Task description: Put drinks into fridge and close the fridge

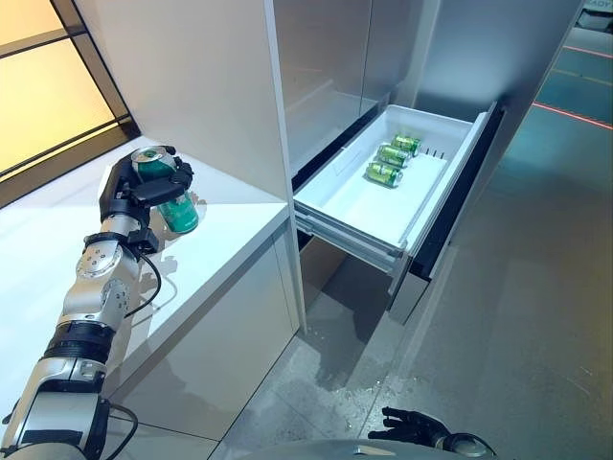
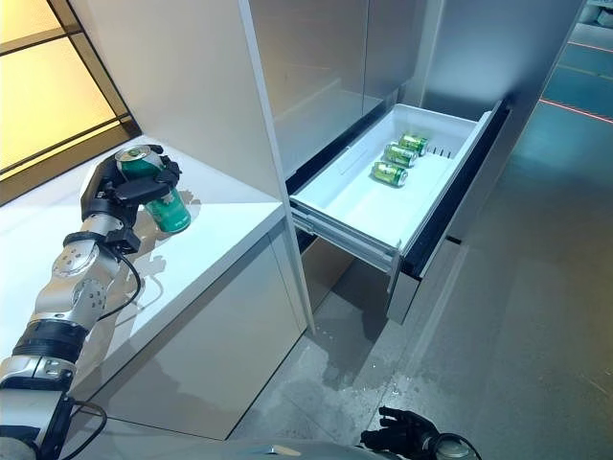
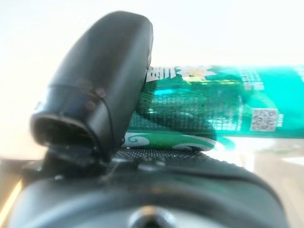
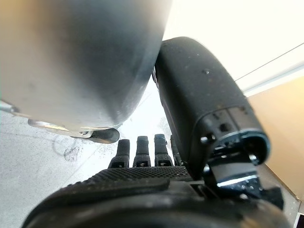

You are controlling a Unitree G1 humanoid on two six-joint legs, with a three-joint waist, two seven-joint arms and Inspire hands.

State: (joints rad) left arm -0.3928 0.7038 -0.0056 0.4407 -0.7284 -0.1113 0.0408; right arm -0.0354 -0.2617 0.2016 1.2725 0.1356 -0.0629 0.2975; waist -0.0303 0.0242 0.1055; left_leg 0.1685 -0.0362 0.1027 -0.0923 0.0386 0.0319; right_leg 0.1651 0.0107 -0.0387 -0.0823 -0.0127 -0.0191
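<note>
My left hand [image 1: 144, 187] is shut on a green can [image 1: 170, 203] and holds it tilted just above the white counter [image 1: 220, 240], left of the fridge. In the left wrist view the thumb [image 3: 102, 80] presses on the can [image 3: 213, 111]. The fridge drawer [image 1: 350, 206] stands pulled open to the right, with green cans [image 1: 392, 157] lying at its far end. My right hand [image 1: 407, 425] hangs low over the floor with straight, relaxed fingers [image 4: 145, 152] and holds nothing.
A tall white cabinet wall [image 1: 211, 86] stands between the counter and the fridge. The drawer's dark front panel [image 1: 460, 201] juts out over the grey floor [image 1: 517, 316]. A yellow-lit window [image 1: 48, 86] lies behind the counter at the far left.
</note>
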